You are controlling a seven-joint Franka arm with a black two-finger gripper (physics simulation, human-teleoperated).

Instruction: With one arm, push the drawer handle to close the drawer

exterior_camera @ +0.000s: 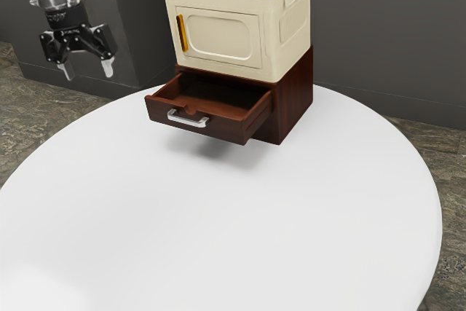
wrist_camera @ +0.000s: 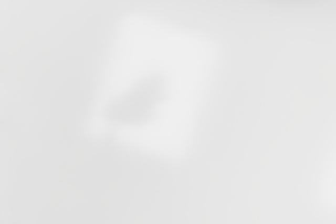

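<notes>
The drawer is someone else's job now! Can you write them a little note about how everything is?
Tool: open, holding nothing, up in the air over toward the exterior view's left, away from the handle.
Drawer: sticking out of the brown cabinet, which has a cream box on top.
Handle: on the drawer's front.
Done: no closing yet that I can see; the drawer is open.
Left: bring the tool to the handle, then push until the drawer is shut.
</notes>
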